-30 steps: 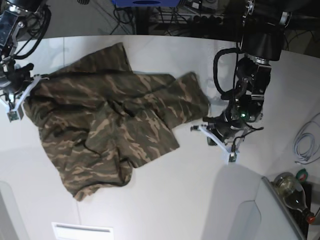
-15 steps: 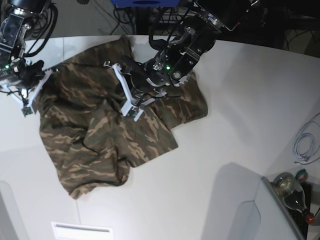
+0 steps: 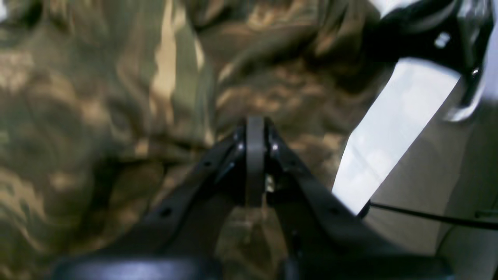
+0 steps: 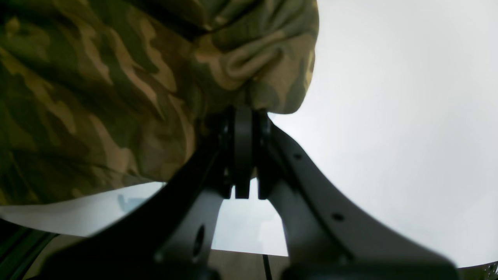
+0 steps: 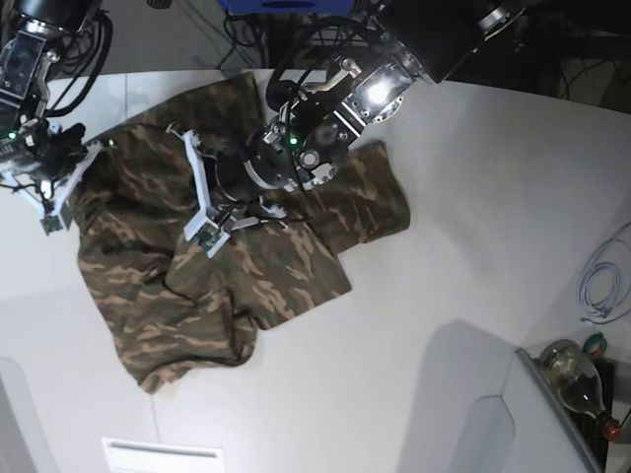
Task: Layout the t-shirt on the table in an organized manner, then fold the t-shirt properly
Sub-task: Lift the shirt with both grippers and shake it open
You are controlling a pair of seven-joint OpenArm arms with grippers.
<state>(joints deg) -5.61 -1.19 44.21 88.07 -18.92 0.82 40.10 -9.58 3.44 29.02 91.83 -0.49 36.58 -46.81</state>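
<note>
The camouflage t-shirt (image 5: 246,266) lies crumpled and partly doubled over on the left half of the white table (image 5: 444,296). My left gripper (image 5: 197,192) hovers low over the shirt's middle. In the left wrist view its fingertips (image 3: 255,124) are pressed together above blurred cloth (image 3: 97,116), and no fabric shows between them. At the shirt's far-left edge my right gripper (image 5: 59,182) is shut on the shirt. In the right wrist view a bunched fold of the shirt (image 4: 253,77) sits right at those shut tips (image 4: 243,116).
A pale coiled cable (image 5: 601,286) lies at the table's right edge. A bottle (image 5: 577,370) stands beside a grey box at the front right. A white slotted panel (image 5: 163,455) sits at the front left. Bare tabletop spreads right of the shirt.
My left arm has swung from the bare table right of the shirt across to above the shirt's middle. My right gripper has shifted slightly right, keeping the shirt's edge.
</note>
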